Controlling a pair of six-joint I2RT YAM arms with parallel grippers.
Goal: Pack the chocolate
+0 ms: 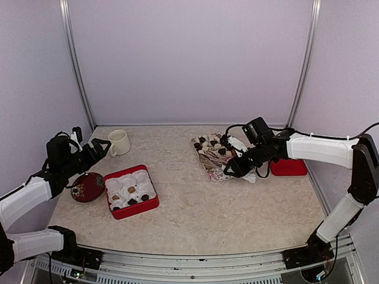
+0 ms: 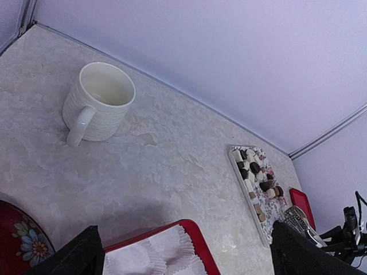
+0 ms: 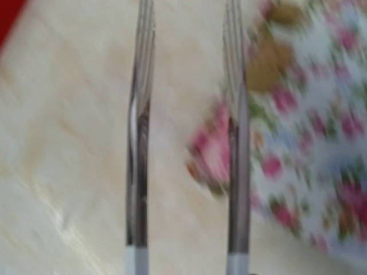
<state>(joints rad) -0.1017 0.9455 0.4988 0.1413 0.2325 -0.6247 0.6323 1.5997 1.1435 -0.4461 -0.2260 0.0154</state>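
The packing looks begun but far from finished. In the lower left of the top view, a square red box (image 1: 153, 204) lined with white fluted paper cups (image 1: 121, 183) has about 4 small dark and tan chocolate pieces (image 1: 132, 202) in the cups of its nearer rows. The cups along its far side look empty.

Most of the chocolate lies on the rectangular floral-print tray (image 1: 212, 168), right of centre in the top view. The left wrist view shows around 15 pieces in several rough rows on it, so most of the transfers are not yet made.

The right gripper (image 1: 232, 167) hangs at the near edge of that tray and appears to be clamped on a pair of slim metal tongs (image 3: 140, 143). Their 2 blades stand apart with nothing between them (the right wrist view is blurred, with floral print beside the right-hand blade). No piece is being carried.

The left gripper (image 1: 102, 145) hovers at the left of the top view, near a white ribbed ceramic mug (image 1: 118, 142), with its jaws spread wide and empty.

A flat red lid (image 1: 290, 168) lies beyond the tray, at the right. It probably belongs to the box, so closing it would be the last step.
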